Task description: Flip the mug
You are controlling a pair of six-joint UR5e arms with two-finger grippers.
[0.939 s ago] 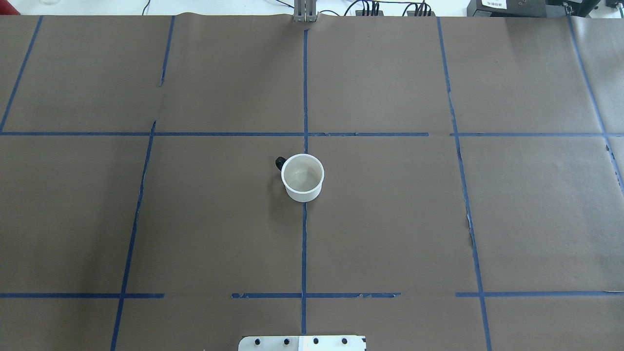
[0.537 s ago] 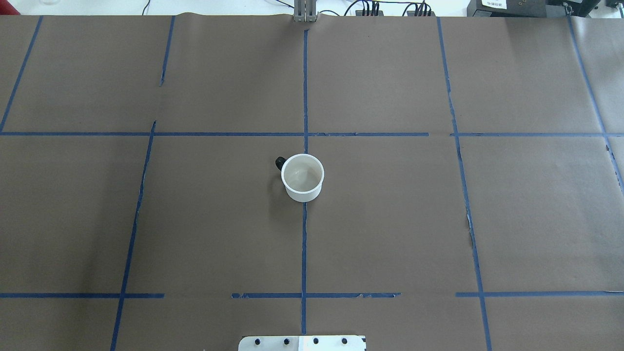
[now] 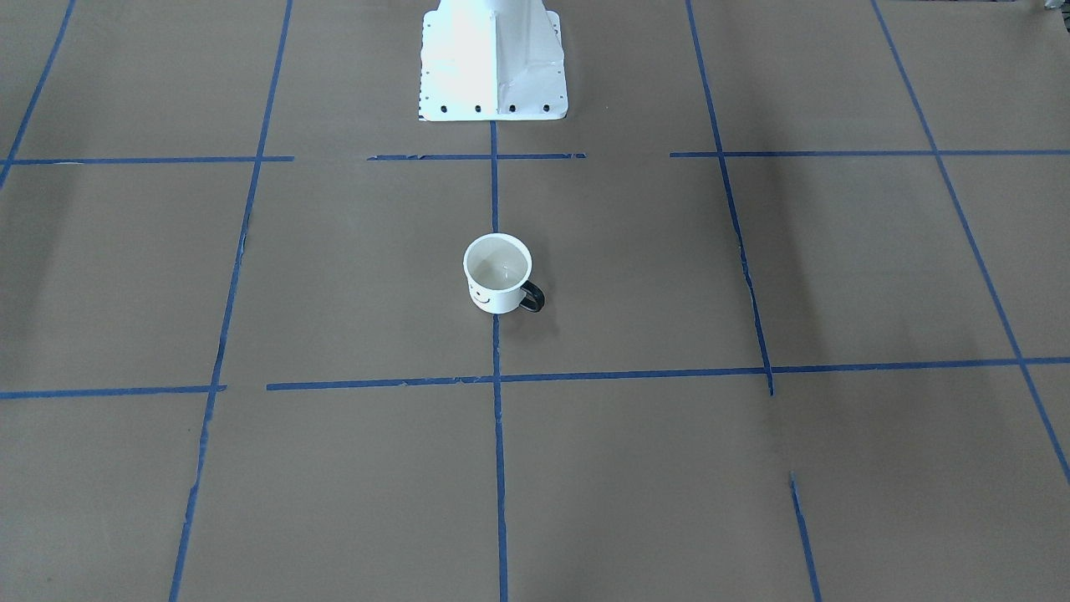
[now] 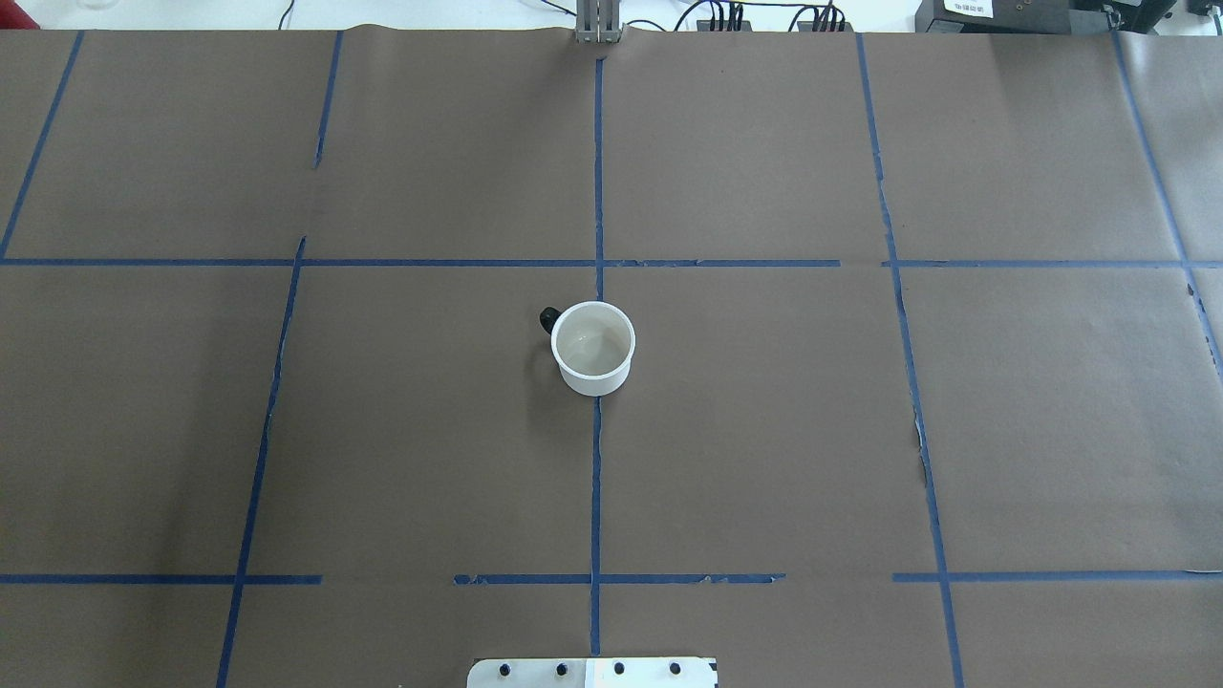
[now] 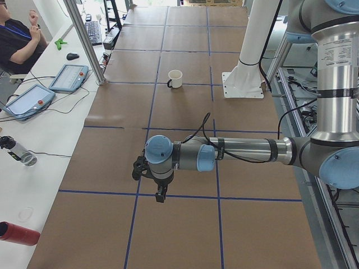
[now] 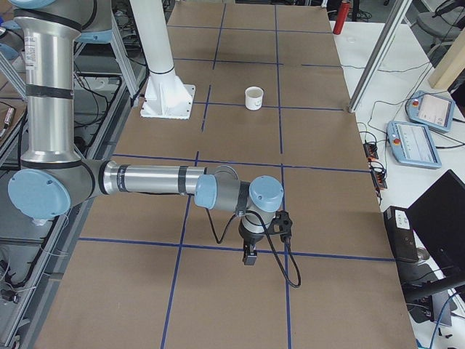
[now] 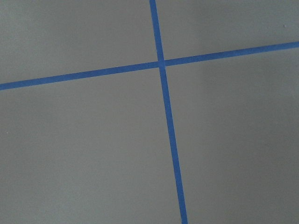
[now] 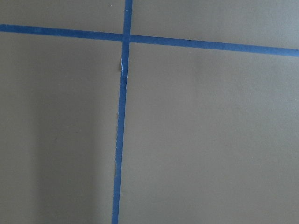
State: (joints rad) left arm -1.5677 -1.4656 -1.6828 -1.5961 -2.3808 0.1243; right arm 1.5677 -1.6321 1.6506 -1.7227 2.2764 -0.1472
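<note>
Tabletop bears upright mug; left end effector, right end effector: can't tell aperture.

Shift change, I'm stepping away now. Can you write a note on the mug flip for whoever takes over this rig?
Left pincer: hangs over the table toward its left end, far from the mug; open or shut cannot be told.
Right pincer: likewise toward the right end; cannot be told.
Mug: upright, mouth up, empty, on the centre tape line, handle toward the robot's left.
Done: nothing.
Left: reach, grasp and flip the mug.
</note>
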